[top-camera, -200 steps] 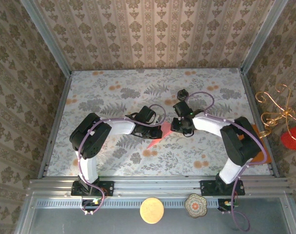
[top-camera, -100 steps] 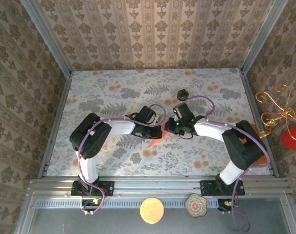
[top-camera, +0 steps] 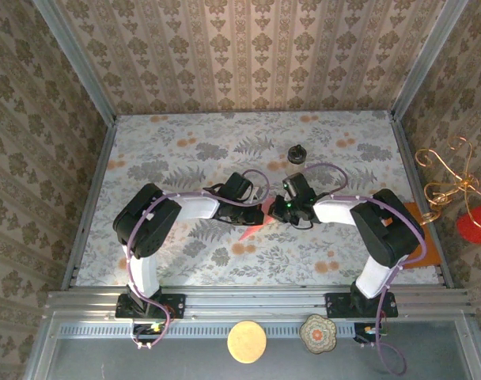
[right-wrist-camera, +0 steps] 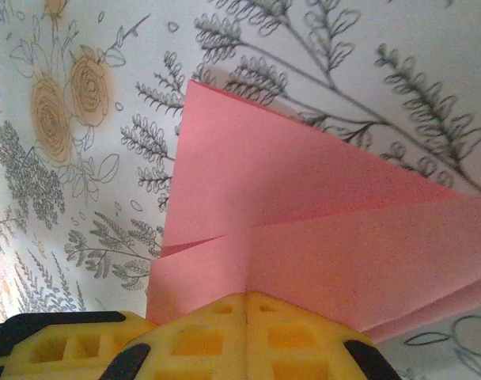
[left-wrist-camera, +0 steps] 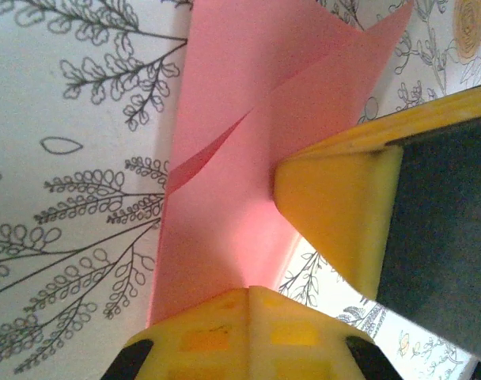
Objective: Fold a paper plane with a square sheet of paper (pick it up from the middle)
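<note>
The salmon-pink sheet of paper [top-camera: 251, 230] is folded into layered flaps, and a pointed tip sticks out toward the near side at the table's middle. My left gripper [top-camera: 259, 215] is shut on one edge of it; in the left wrist view its yellow fingertips [left-wrist-camera: 248, 291] meet on the paper [left-wrist-camera: 225, 150]. My right gripper [top-camera: 277, 212] comes in from the right and is shut on the same paper; its pads [right-wrist-camera: 225, 305] press together on the stacked folds [right-wrist-camera: 304, 206]. The two grippers sit almost touching each other.
A small dark-lidded jar [top-camera: 296, 154] stands behind the grippers. A larger orange sheet [top-camera: 424, 233] lies at the table's right edge, partly under the right arm. A gold wire ornament [top-camera: 450, 178] stands in front of the right wall. The table [top-camera: 161, 158] has a floral cover.
My right gripper has moved left and nearer, away from the jar, and has shut on the pink paper beside the left gripper. The left gripper has stayed put.
</note>
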Robot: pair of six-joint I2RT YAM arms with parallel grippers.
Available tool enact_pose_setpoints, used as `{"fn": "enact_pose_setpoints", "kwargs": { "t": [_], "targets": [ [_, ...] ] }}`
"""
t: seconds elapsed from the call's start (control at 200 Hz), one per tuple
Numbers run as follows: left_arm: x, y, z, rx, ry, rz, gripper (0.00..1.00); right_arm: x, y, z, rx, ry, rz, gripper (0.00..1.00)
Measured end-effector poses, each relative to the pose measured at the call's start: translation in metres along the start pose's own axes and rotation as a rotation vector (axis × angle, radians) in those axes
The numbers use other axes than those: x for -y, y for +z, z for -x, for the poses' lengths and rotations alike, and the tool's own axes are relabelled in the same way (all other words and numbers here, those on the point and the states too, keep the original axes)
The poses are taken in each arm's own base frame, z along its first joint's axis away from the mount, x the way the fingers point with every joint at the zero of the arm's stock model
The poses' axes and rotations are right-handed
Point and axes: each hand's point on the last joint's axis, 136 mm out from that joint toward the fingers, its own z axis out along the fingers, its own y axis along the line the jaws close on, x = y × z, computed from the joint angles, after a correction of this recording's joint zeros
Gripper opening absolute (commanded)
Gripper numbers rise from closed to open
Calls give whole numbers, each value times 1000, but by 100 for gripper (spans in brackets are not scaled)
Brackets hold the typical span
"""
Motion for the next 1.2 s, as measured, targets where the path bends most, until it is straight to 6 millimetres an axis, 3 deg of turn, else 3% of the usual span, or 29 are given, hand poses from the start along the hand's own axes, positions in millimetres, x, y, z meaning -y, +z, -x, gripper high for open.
{"fn": "enact_pose_setpoints", "kwargs": {
  "t": [0.2, 0.445, 0.565, 0.67, 0.815, 1.005, 1.2],
  "targets": [
    [0, 1, 3, 28, 8, -13, 0, 17, -8, 21, 28, 50, 24, 8],
    [0, 1, 3, 31, 5, -12, 0, 58, -32, 65, 155, 124, -22, 9],
    [0, 0, 1, 18, -1, -7, 0, 69, -43, 72, 203, 127, -63, 9],
    [0, -1, 0, 7, -7, 0, 0, 66, -54, 68, 223, 114, -67, 10],
    [0, -3, -1, -9, -17, 11, 0, 35, -60, 54, 218, 37, -11, 10],
    [0, -3, -2, -16, -15, 15, 1, 8, -35, 16, 96, -44, 27, 10],
    [2, -5, -1, -14, -8, 9, 5, 17, -15, 6, 34, -29, 4, 10]
  ]
}}
